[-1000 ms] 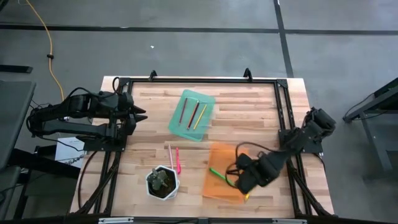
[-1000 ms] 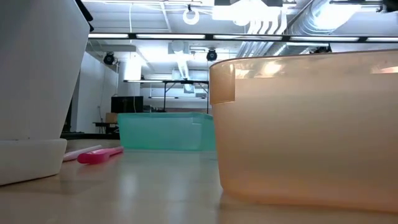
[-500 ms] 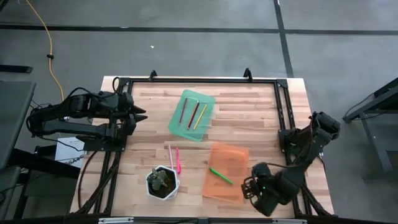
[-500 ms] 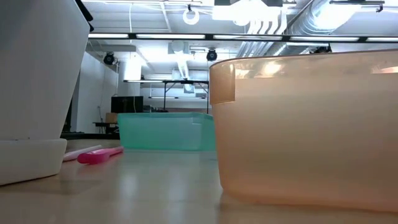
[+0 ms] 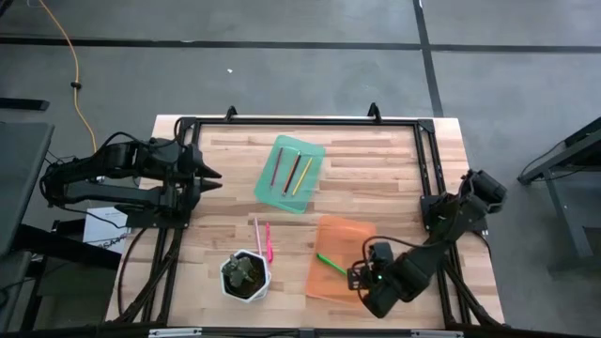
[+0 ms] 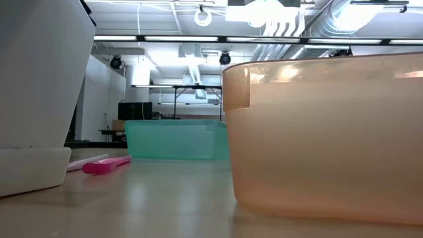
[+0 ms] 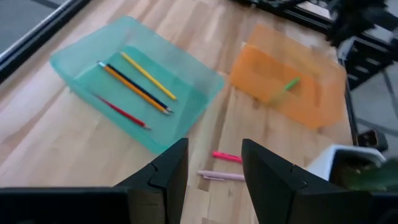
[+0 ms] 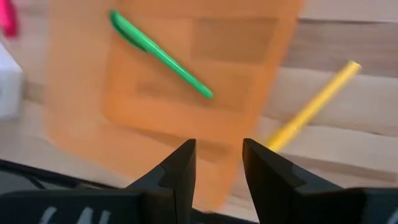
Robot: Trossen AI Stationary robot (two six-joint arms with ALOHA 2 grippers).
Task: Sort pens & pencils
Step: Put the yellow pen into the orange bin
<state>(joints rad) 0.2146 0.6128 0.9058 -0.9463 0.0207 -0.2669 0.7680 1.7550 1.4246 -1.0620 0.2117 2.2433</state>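
Right gripper (image 5: 358,279) hung empty, fingers slightly parted, over the translucent orange tray's (image 5: 347,237) near edge, beside the slim yellow pen (image 8: 313,106).

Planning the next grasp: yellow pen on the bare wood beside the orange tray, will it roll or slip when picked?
The yellow pen looks slim, straight and smooth, so probably stiff, light, and apt to roll. It lies flat on the table, leaving little to grip; the right claw, open, may nudge it.
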